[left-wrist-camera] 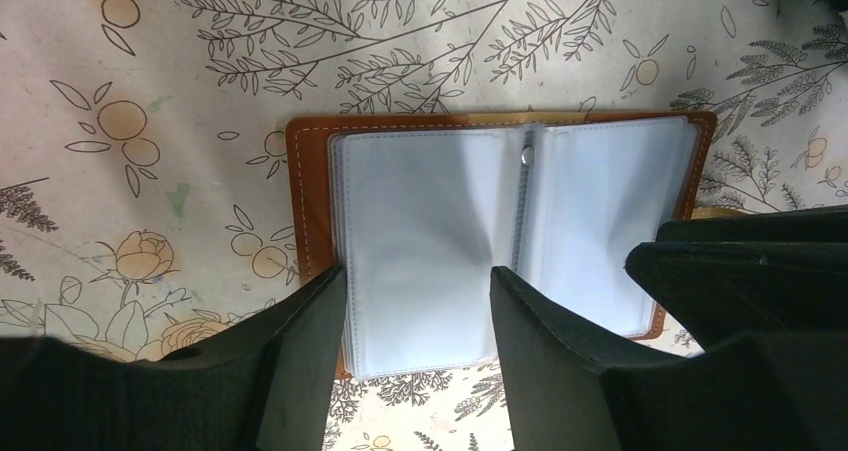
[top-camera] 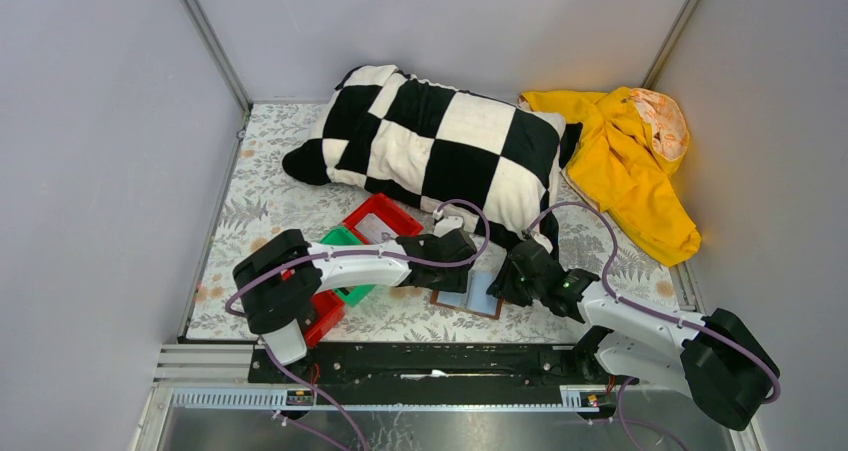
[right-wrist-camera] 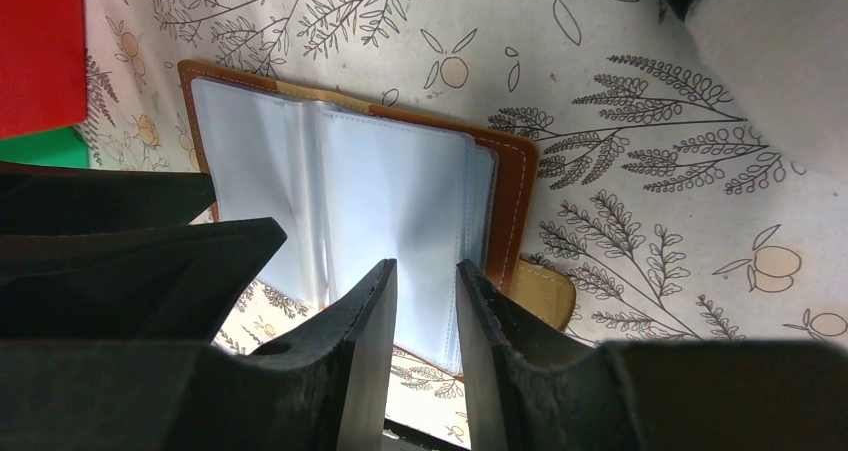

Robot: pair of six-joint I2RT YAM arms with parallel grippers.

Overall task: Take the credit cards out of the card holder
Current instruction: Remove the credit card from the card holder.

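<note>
The card holder lies open on the floral table cover between my two grippers. Its brown cover frames pale grey-blue clear sleeves; it also shows in the right wrist view. No card shows in the sleeves. My left gripper is open, its fingers straddling the left page's near edge. My right gripper is over the right page, its fingers only narrowly apart and holding nothing. The right gripper's body shows at the right of the left wrist view.
A red bin, a green bin and another red bin stand left of the holder, under the left arm. A black-and-white checkered pillow and a yellow garment lie at the back. Grey walls close in the sides.
</note>
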